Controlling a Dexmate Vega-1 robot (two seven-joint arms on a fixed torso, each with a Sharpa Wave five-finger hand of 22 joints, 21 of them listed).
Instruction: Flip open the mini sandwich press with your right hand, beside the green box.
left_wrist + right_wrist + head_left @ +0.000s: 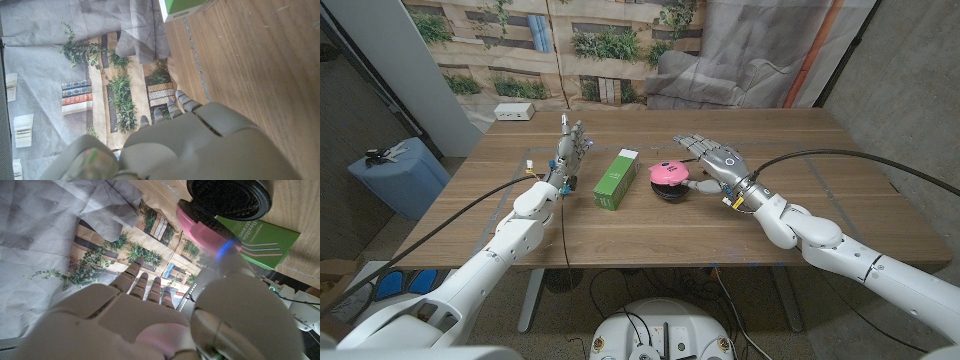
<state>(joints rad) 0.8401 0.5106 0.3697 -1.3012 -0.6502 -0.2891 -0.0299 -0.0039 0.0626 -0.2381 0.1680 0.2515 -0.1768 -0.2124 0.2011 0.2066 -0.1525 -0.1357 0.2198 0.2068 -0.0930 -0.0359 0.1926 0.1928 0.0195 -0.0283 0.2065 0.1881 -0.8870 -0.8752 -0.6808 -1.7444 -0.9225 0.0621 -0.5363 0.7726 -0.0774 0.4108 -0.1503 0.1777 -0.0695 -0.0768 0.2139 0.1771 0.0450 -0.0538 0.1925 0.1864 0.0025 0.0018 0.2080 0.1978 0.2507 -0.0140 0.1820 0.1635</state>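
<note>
Near the centre of the head view, the mini sandwich press (671,181) sits on the tabletop (650,235) just right of the green box (616,178), pink lid over black base. The right hand (712,160) hovers at its right side, fingers spread and holding nothing; the right wrist view suggests the lid is already slightly raised. A good flip would hook the fingertips under the lid's front lip and swing it back about the hinge, without shoving the press into the box. The left hand (570,150) stands with fingers apart, left of the box.
</note>
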